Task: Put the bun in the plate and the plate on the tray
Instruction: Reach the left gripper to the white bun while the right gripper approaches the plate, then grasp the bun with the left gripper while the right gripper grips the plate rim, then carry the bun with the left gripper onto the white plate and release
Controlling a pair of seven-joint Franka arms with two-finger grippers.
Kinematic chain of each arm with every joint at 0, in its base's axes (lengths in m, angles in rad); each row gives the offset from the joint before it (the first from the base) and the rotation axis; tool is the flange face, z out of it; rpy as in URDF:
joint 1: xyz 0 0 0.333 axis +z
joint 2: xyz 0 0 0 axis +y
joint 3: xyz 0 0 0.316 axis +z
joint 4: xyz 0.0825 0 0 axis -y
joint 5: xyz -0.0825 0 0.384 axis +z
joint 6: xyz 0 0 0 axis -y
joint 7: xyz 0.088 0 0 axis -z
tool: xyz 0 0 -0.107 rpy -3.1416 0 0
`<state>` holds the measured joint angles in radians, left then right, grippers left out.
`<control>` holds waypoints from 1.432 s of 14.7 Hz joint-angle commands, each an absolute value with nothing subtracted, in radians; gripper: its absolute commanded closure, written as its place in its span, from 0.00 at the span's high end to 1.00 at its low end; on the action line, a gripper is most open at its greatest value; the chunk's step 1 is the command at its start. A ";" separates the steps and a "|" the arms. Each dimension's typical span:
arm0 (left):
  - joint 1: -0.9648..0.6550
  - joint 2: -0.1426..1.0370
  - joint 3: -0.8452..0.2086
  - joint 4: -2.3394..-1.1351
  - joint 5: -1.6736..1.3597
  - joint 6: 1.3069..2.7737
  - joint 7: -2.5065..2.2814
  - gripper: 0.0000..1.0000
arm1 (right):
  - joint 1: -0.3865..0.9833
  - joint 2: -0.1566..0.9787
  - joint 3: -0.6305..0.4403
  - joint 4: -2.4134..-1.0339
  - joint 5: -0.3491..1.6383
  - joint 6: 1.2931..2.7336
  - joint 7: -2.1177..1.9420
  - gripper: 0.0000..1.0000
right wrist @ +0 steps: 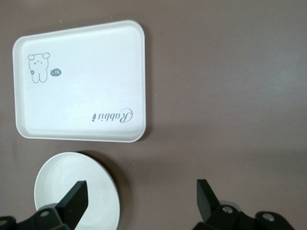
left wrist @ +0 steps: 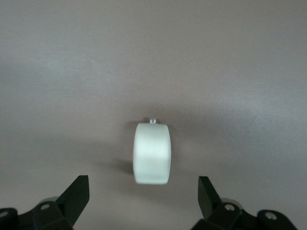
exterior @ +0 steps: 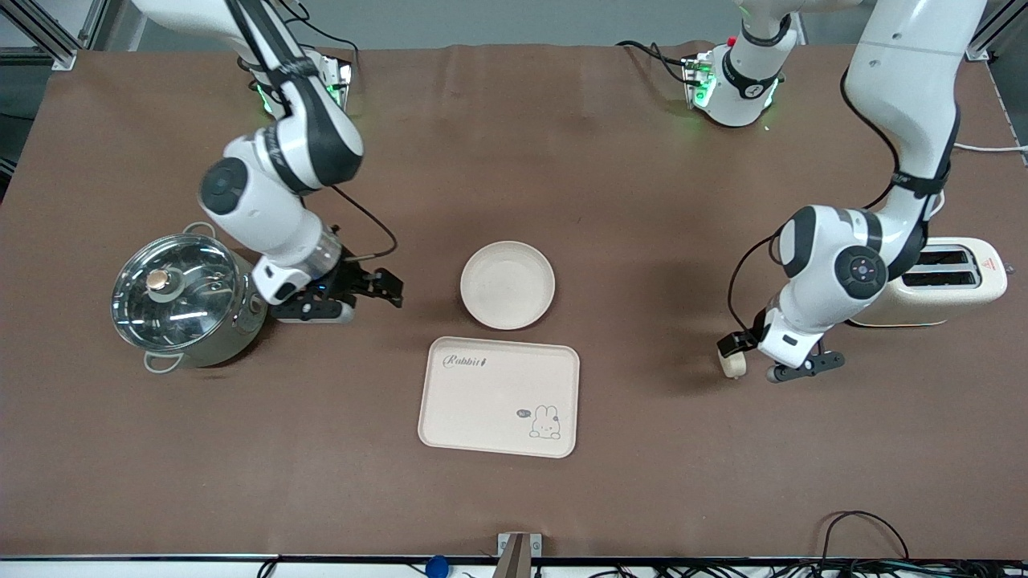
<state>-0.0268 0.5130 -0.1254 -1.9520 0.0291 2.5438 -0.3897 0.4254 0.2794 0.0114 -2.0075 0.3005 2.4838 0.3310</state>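
Observation:
The bun (exterior: 732,364) lies on the brown table toward the left arm's end. My left gripper (exterior: 729,352) is low over it and open. In the left wrist view the bun (left wrist: 152,153) sits just ahead of the open gripper (left wrist: 143,194), centred between the fingers and not gripped. The empty round plate (exterior: 507,285) rests mid-table. The Rabbit tray (exterior: 498,397) lies nearer the front camera than the plate, apart from it. My right gripper (exterior: 395,291) is open and empty, beside the plate. The right wrist view shows that gripper (right wrist: 142,191), the plate (right wrist: 76,191) and the tray (right wrist: 81,81).
A steel pot with a glass lid (exterior: 181,299) stands at the right arm's end of the table, close to the right wrist. A cream toaster (exterior: 948,281) stands at the left arm's end, beside the left arm's elbow.

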 commanded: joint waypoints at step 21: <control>-0.435 0.574 -0.218 -1.798 0.023 2.461 -1.176 0.30 | 0.667 0.558 0.008 -2.008 0.344 2.672 0.489 0.79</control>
<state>-0.3860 0.5546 -0.2254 -1.8372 0.0291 2.4831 -1.0872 0.6563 0.5779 0.0132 -1.9865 0.3249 2.6741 0.4885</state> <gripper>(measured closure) 0.700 0.203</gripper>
